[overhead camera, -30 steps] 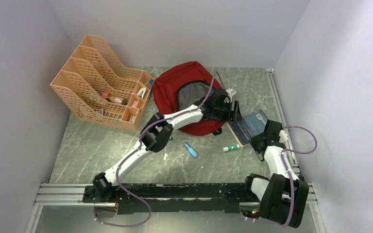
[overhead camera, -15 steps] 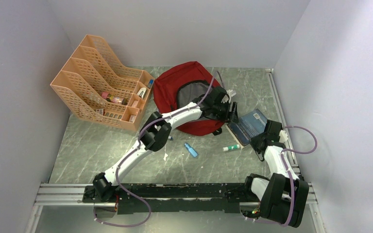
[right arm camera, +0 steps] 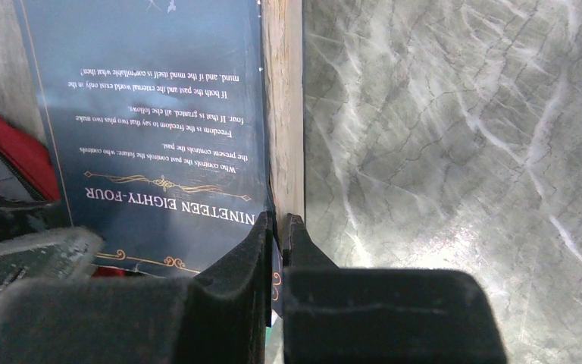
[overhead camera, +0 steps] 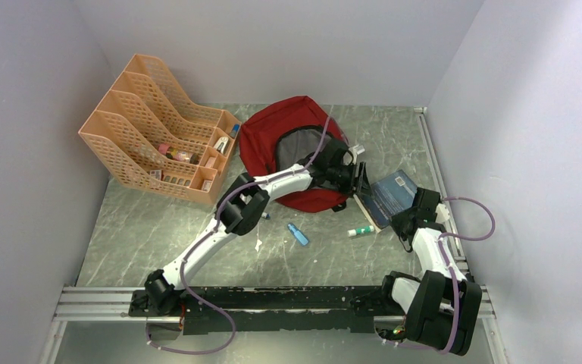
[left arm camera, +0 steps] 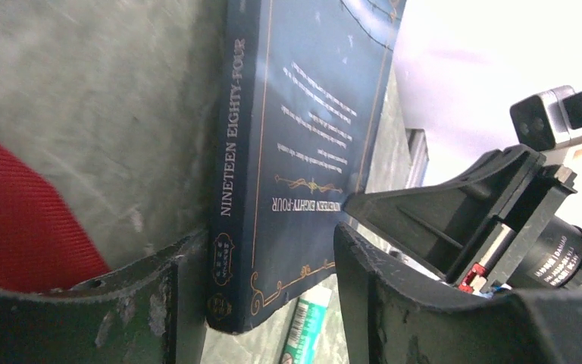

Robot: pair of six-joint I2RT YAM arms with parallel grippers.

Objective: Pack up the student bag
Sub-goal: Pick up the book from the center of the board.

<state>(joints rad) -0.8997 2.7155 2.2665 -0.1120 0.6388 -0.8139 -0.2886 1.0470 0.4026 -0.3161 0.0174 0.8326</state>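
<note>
The student bag (overhead camera: 292, 144), dark red with its grey lining showing, lies at the back centre; its red fabric also shows in the left wrist view (left arm camera: 15, 227). A dark blue book, "Nineteen Eighty-Four" (overhead camera: 391, 195), lies to the right of the bag. My left gripper (overhead camera: 359, 182) is open, and its jaws straddle the book's spine corner (left arm camera: 231, 189); one finger (left arm camera: 186, 296) is against the spine. My right gripper (overhead camera: 409, 216) is shut on the book's thin cover edge (right arm camera: 159, 114) at the near right side, with the page block (right arm camera: 284, 114) beside it.
An orange file organiser (overhead camera: 155, 129) with small items stands at the back left. A green-and-white tube (overhead camera: 361, 230) lies just in front of the book and shows in the left wrist view (left arm camera: 303, 326). A small blue item (overhead camera: 298, 234) lies mid-table. Walls enclose three sides.
My left gripper has shifted a little nearer along the book's spine edge, and the book has moved slightly with it. The right arm has barely moved.
</note>
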